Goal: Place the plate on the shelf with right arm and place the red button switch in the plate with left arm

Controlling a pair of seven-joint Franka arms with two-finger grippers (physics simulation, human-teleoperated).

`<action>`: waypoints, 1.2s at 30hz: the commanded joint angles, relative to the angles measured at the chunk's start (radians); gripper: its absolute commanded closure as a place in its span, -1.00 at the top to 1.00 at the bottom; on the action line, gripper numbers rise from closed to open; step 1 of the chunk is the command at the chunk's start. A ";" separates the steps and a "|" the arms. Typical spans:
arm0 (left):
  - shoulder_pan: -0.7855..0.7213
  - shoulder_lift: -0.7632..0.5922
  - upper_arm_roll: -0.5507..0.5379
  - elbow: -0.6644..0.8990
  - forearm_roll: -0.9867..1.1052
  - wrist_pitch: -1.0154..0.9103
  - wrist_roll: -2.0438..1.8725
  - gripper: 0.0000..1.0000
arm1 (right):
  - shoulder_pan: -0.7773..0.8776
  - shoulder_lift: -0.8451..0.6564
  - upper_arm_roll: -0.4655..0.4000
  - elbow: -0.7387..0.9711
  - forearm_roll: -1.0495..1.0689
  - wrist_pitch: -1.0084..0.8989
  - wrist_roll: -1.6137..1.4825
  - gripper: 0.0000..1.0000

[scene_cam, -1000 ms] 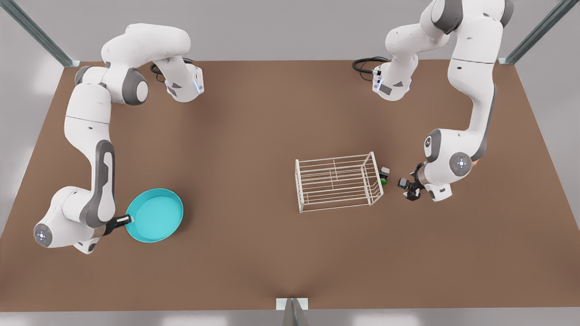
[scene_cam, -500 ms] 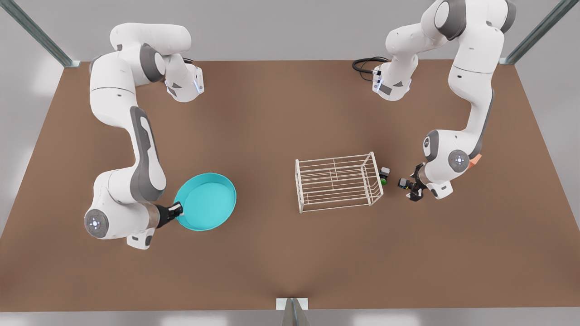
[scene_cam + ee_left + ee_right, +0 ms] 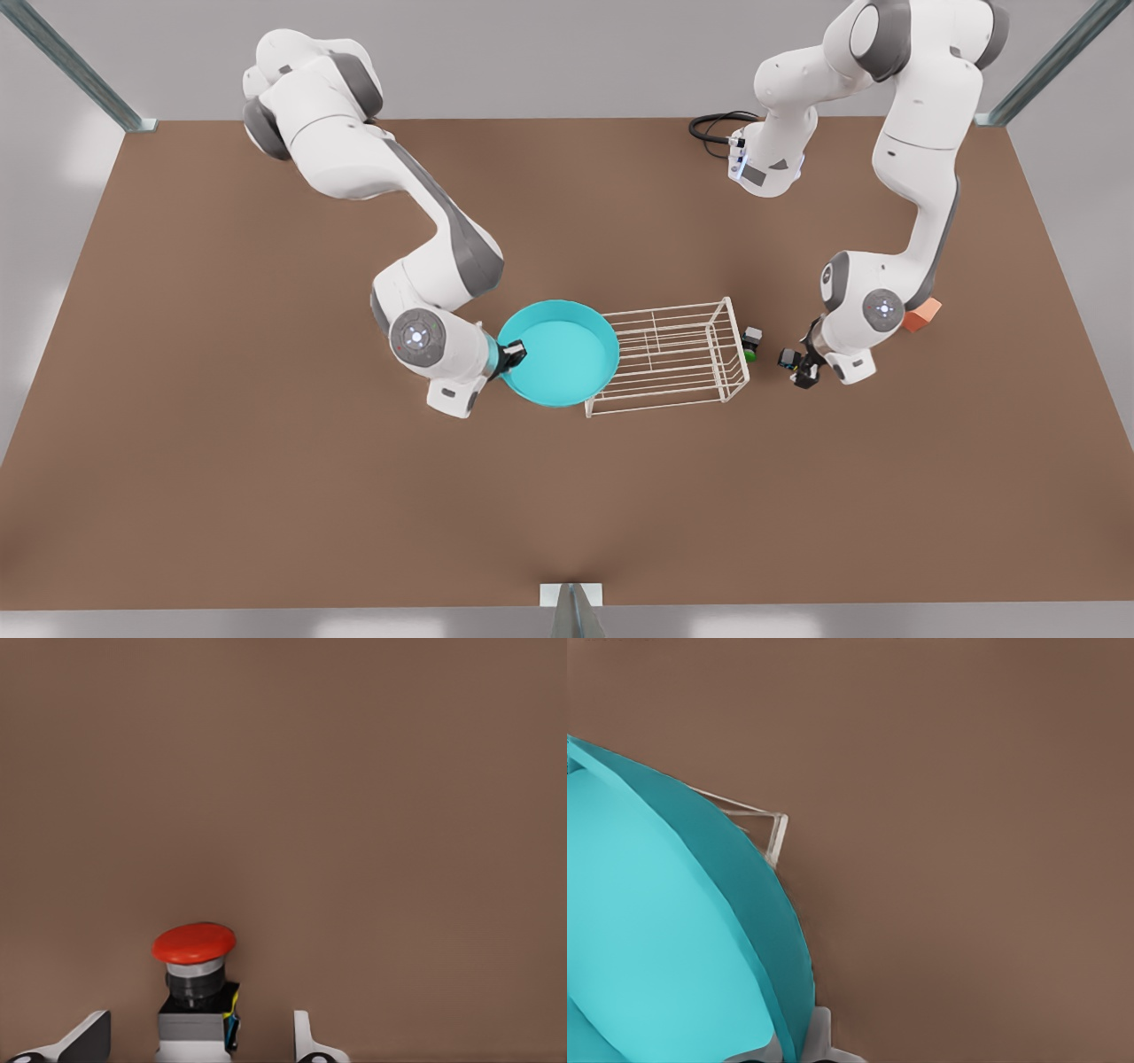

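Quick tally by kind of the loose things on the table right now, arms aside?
Plates: 1, plate, held at its rim by the right claw.
Shelves: 1, shelf.
Button switches: 2, red switch between the left claw's open fingers, green switch beside the shelf.
Cubes: 1, orange cube.
Total: 5.

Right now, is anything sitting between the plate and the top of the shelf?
Nothing visible blocks it. The right pincer grips the plate by its rim, and the plate already overlaps the near end of the shelf, whose wire top carries nothing.
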 commanded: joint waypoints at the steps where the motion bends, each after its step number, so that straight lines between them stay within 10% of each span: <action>1: -0.002 0.000 0.000 -0.004 0.011 0.005 0.009 1.00 | 0.046 0.016 0.000 0.000 -0.004 0.197 0.822 -0.62; 16: -0.006 0.025 0.000 -0.016 0.038 0.034 0.008 1.00 | 0.264 0.087 0.002 -0.003 -0.070 0.426 1.217 -0.61; 21: -0.005 0.026 0.000 -0.013 0.045 0.034 0.005 0.52 | 0.270 0.079 0.022 -0.006 -0.067 0.369 1.228 -0.57; 23: -0.003 0.031 0.000 -0.010 0.046 0.034 0.005 0.52 | 0.272 0.081 0.022 -0.008 -0.067 0.365 1.244 1.00; 30: -0.003 0.034 0.000 -0.011 0.046 0.042 0.002 0.01 | 0.200 -0.036 0.017 -0.003 -0.073 0.133 1.123 1.00; 36: 0.000 0.017 0.001 -0.011 0.045 0.029 0.000 -0.10 | -0.403 -0.163 0.013 0.000 -0.257 -0.396 -0.102 1.00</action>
